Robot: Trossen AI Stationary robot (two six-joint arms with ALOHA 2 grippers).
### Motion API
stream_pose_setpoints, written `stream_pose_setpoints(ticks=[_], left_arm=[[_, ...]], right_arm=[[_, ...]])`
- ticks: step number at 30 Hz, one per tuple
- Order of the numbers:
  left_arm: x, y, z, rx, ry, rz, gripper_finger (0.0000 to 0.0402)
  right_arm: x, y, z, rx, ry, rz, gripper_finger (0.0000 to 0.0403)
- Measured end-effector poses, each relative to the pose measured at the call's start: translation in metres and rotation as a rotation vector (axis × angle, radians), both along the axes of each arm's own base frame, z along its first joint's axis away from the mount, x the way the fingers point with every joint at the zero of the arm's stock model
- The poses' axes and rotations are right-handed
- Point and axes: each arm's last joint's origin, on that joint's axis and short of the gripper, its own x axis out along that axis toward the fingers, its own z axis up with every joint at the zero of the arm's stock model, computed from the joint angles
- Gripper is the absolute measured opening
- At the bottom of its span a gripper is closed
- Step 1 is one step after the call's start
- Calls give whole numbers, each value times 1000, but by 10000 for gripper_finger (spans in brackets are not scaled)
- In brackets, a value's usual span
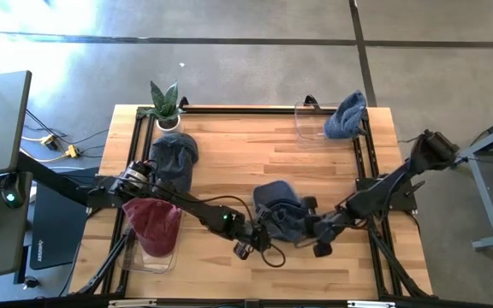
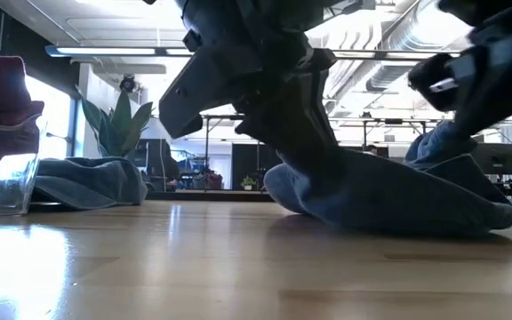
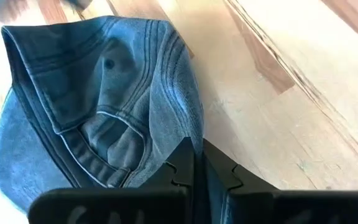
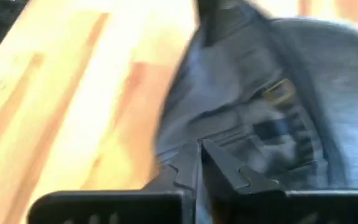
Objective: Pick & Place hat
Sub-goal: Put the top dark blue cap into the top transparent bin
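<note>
Denim hat (image 1: pixel 281 214) beside red hat (image 1: pixel 153 224)

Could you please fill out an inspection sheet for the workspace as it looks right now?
Surface: wooden table with a black frame around it.
Job's things: blue hat lying near the front middle; grey hat at the left; red hat in the left bin; blue-grey hat on the far bin.
Clutter: potted plant at the far left corner.
Grippers: left gripper shut on the blue hat's edge; right gripper shut on its other side.
Cables: wires on the floor to the left.
Surroundings: concrete floor; no person seen.
</note>
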Motion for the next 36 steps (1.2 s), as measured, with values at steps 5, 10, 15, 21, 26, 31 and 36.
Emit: stream_pose_setpoints(ticks=[5, 10, 15, 21, 26, 31, 36], left_arm=[[0, 0, 0, -7, -1, 6, 3], [0, 0, 0, -16, -2, 13, 3], [0, 0, 0, -21, -5, 19, 3], [3, 0, 3, -30, -53, 60, 5], [4, 2, 12, 37, -32, 101, 55], [-3, 9, 38, 230, 82, 217, 135], [-19, 24, 47, 384, 134, 475, 172]], right_arm=[[-5, 18, -19, -31, 73, 107, 86], [-3, 31, -41, -225, 36, 172, 165], [0, 35, -66, -388, 23, 143, 182], [7, 33, -72, -398, 9, 96, 78], [12, 24, -72, -395, 0, 9, 18], [16, 12, -50, -295, -31, -48, 12], [11, -9, 1, -189, -158, -175, 11]])
